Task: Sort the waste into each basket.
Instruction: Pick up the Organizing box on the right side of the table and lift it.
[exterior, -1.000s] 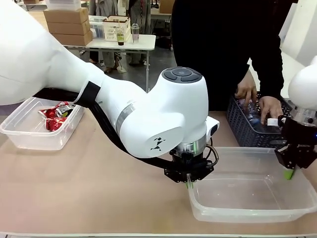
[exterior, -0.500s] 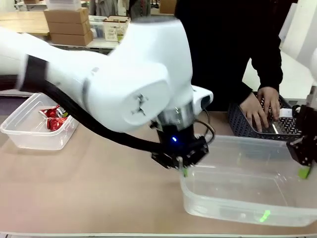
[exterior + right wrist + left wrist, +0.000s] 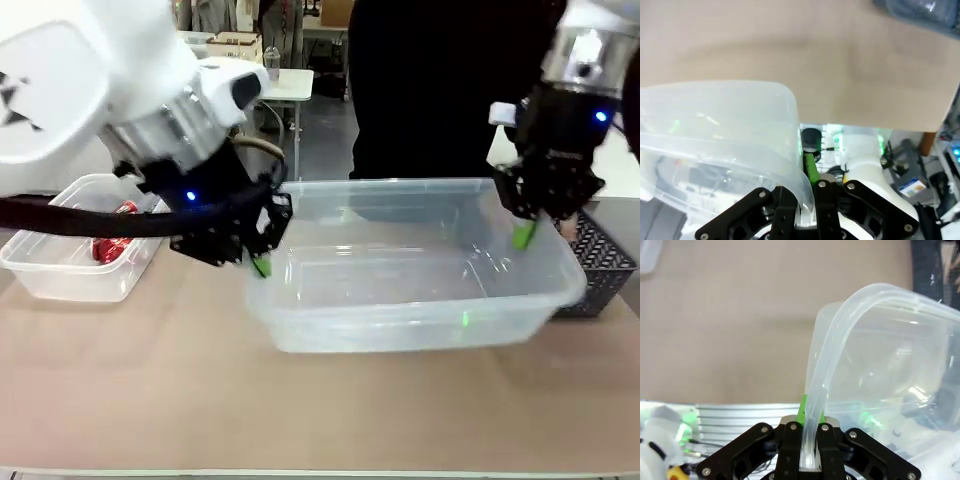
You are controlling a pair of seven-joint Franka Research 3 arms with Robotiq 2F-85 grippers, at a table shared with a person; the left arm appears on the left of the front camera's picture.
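Well to the left of the large clear tub (image 3: 400, 322), a smaller clear tub (image 3: 55, 282) sits on the desk (image 3: 300, 410) holding crumpled shiny red packets (image 3: 108, 247); the left arm's black cabling crosses its top edge. The left jaws reach down from a bent white wrist and are pinched shut on the large tub's left rim, one green pad (image 3: 261, 267) showing against the wall. The large tub is colourless, with rounded corners and a lipped rim, and sits slightly skewed; whether its base clears the desk is hard to tell. A person in dark clothing stands behind it. At its right rim, the right jaws point straight down, closed on the wall. A dark lattice basket (image 3: 603, 268) is half hidden behind its right end.
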